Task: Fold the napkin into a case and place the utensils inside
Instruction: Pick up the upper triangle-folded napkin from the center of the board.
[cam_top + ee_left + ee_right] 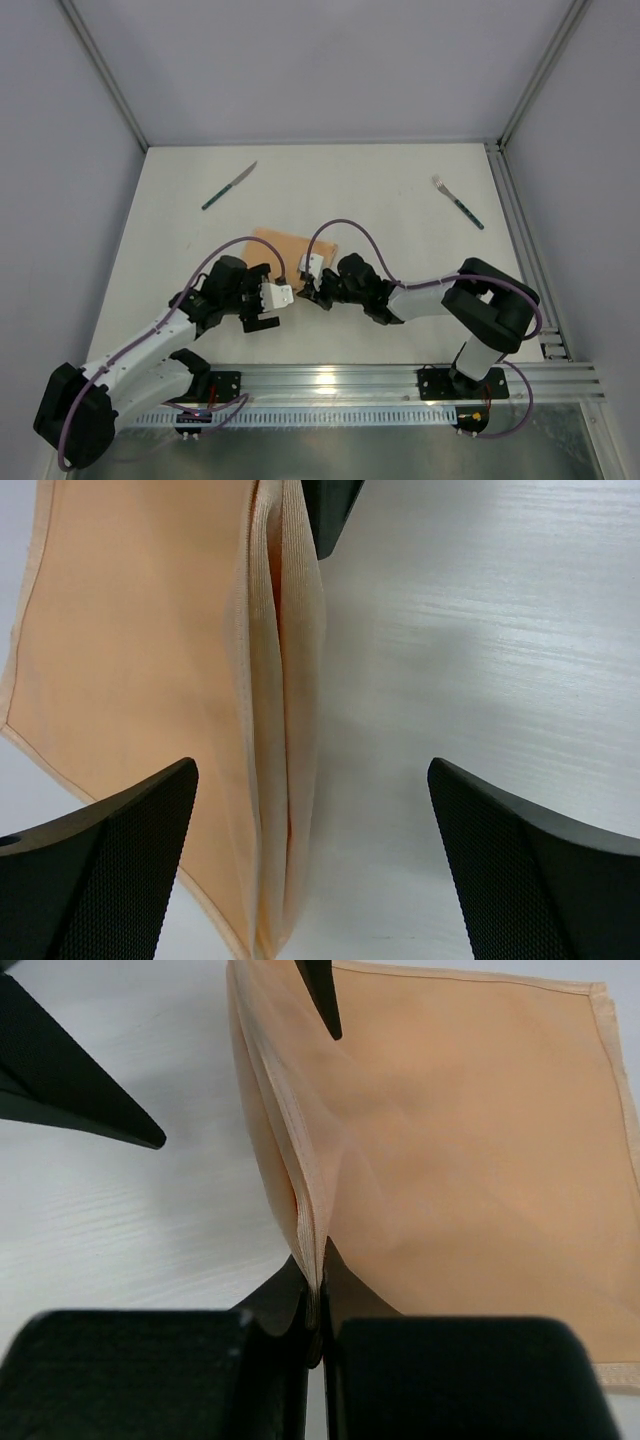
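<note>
Right gripper pinching the napkin's fold, left gripper spread wide

The peach-orange napkin (293, 246) lies folded near the middle of the white table (390, 190). At about 5 o'clock from it, the right gripper (318, 1300) has its jaws pressed together on the layered folded edge, lifting it slightly. At about 7 o'clock, the left gripper (315, 865) has its jaws wide apart with the same fold lying between them, untouched. The knife (230, 186) lies at 11 o'clock from the napkin and the fork (458, 203) at 2 o'clock, both well apart from it.
</note>
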`<move>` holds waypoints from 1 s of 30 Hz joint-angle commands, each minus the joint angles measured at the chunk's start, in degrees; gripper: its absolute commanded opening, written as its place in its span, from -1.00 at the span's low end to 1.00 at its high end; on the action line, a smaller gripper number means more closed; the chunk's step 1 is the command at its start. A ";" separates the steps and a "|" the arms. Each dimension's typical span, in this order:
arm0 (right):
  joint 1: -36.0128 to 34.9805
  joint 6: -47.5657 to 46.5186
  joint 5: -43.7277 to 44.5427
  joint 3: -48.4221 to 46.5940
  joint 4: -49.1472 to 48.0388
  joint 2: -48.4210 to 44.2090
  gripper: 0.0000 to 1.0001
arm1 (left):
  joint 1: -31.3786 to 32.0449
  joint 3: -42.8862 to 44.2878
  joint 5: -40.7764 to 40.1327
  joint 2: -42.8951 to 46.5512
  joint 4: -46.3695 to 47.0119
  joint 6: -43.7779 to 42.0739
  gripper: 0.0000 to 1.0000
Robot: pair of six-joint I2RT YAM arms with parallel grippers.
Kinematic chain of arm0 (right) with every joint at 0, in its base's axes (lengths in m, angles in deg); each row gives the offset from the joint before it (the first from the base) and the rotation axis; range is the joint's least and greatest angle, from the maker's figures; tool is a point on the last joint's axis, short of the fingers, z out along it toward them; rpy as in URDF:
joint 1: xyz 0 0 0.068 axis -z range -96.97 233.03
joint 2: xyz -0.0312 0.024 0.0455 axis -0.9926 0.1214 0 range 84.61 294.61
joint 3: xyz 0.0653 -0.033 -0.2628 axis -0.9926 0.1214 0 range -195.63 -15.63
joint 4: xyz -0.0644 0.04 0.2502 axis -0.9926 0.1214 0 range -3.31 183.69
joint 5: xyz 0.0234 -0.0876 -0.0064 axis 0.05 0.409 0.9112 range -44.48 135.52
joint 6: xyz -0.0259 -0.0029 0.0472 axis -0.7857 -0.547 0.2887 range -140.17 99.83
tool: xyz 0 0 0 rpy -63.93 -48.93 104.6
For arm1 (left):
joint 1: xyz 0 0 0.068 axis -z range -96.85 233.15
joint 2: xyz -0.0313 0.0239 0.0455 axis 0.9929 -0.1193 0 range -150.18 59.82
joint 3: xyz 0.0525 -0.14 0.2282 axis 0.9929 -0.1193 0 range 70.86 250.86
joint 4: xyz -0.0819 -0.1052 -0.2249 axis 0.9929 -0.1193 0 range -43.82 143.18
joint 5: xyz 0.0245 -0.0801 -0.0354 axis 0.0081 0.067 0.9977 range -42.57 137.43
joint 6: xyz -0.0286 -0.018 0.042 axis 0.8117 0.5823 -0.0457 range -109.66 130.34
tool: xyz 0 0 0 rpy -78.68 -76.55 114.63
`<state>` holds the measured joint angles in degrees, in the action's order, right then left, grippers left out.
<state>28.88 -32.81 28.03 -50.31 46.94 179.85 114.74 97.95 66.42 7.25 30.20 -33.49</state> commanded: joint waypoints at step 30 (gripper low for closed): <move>2.56 1.92 -7.90 -1.27 3.36 -1.64 -0.92 | 1.72 -16.46 -37.17 8.10 14.64 -5.83 -0.44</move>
<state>31.15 -29.82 21.21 -50.51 50.70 179.85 116.41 81.65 32.80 14.09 46.37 -39.68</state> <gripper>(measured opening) 0.048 0.280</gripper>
